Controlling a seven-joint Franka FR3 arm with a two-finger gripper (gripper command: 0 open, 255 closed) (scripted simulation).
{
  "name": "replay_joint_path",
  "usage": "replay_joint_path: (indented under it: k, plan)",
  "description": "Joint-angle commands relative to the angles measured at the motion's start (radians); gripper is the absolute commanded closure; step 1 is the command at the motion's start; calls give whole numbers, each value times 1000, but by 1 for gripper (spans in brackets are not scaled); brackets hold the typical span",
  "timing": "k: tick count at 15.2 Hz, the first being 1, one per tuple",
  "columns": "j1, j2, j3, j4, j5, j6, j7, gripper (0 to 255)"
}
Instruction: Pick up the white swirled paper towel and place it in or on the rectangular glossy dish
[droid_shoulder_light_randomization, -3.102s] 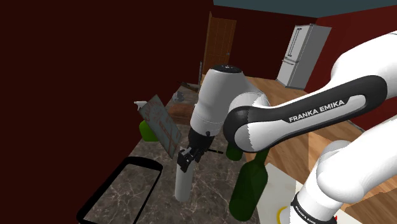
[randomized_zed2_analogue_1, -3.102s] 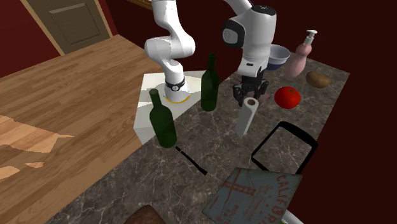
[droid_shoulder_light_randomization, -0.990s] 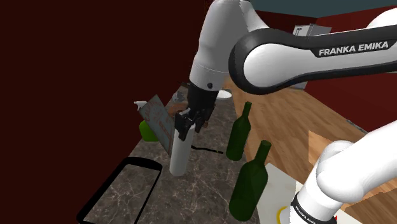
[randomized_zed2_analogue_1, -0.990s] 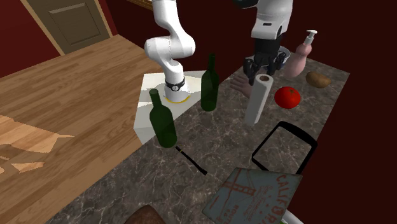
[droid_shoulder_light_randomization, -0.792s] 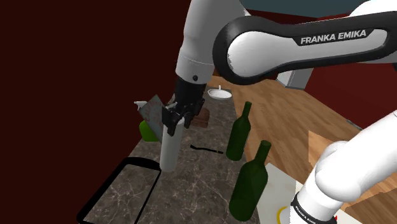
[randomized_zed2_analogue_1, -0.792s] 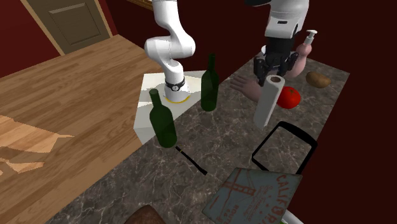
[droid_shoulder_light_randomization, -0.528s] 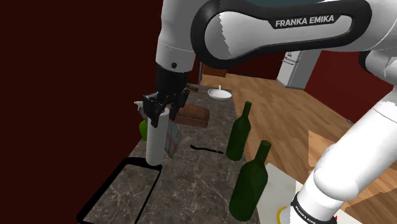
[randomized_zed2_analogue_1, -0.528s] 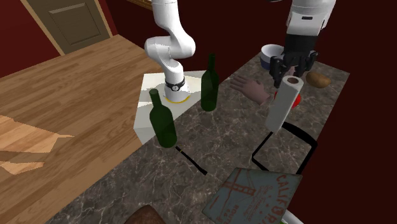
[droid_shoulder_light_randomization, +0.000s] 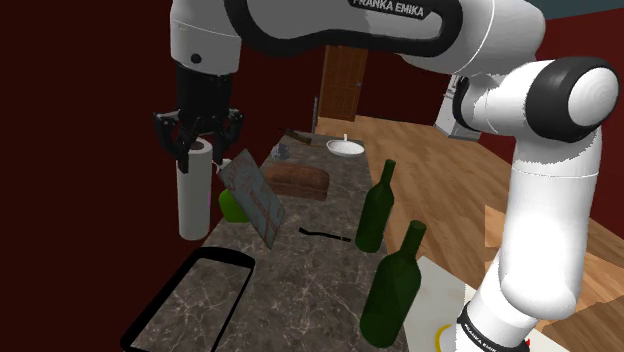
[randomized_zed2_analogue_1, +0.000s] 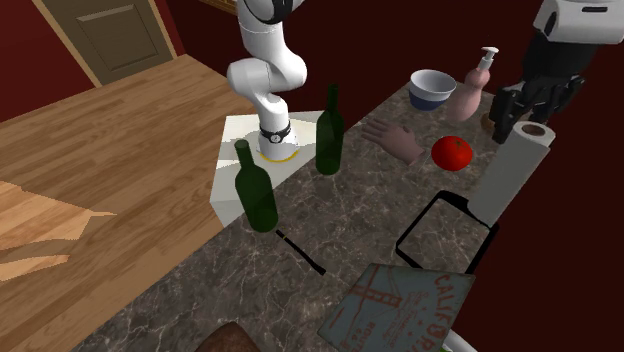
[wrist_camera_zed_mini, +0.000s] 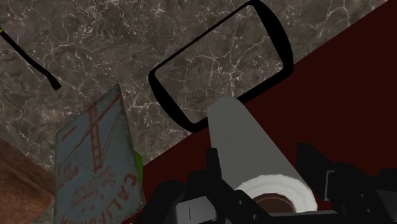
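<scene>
My gripper (droid_shoulder_light_randomization: 200, 143) is shut on the top of a white paper towel roll (droid_shoulder_light_randomization: 192, 198), which hangs upright, well above the counter. The rectangular dish (droid_shoulder_light_randomization: 176, 281) has a glossy black rim and lies flat on the marble counter, below the roll and in the shoulder view's lower left. In the second exterior view the gripper (randomized_zed2_analogue_1: 534, 108) holds the roll (randomized_zed2_analogue_1: 508, 172) over the counter's wall-side edge, just beyond the dish (randomized_zed2_analogue_1: 418, 223). In the wrist view the roll (wrist_camera_zed_mini: 248, 147) runs out from between the fingers of the gripper (wrist_camera_zed_mini: 262, 181), its far end beside the dish (wrist_camera_zed_mini: 284, 53).
A California sign (droid_shoulder_light_randomization: 256, 197) leans beside the roll, with a green fruit (droid_shoulder_light_randomization: 232, 207) behind it. Two green bottles (droid_shoulder_light_randomization: 376, 208) (droid_shoulder_light_randomization: 392, 290) stand near the stand. A tomato (randomized_zed2_analogue_1: 451, 152), soap dispenser (randomized_zed2_analogue_1: 467, 92), bowl (randomized_zed2_analogue_1: 432, 88) and brown loaf (droid_shoulder_light_randomization: 297, 180) share the counter. A dark red wall borders it.
The gripper has risen with the roll and carried it toward the shoulder view's left, from mid-counter across to the wall-side edge beside the dish.
</scene>
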Motion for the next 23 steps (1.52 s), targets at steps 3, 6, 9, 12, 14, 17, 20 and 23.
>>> replay_joint_path:
  k: [3,6,9,12,14,17,20,23]
  plan:
    - [57,73,-14,78,-56,-27,27,255]
    - [38,61,-13,19,-48,21,30,255]
    - [23,51,-12,-34,-43,66,34,255]
    - [11,45,-12,-83,-40,109,39,255]
    - [4,43,-13,-114,-40,136,43,255]
    - [-4,42,-15,-156,-42,177,49,255]
    - [-9,43,-17,-195,-46,216,56,255]
    - [-13,47,-21,-231,-53,253,64,255]
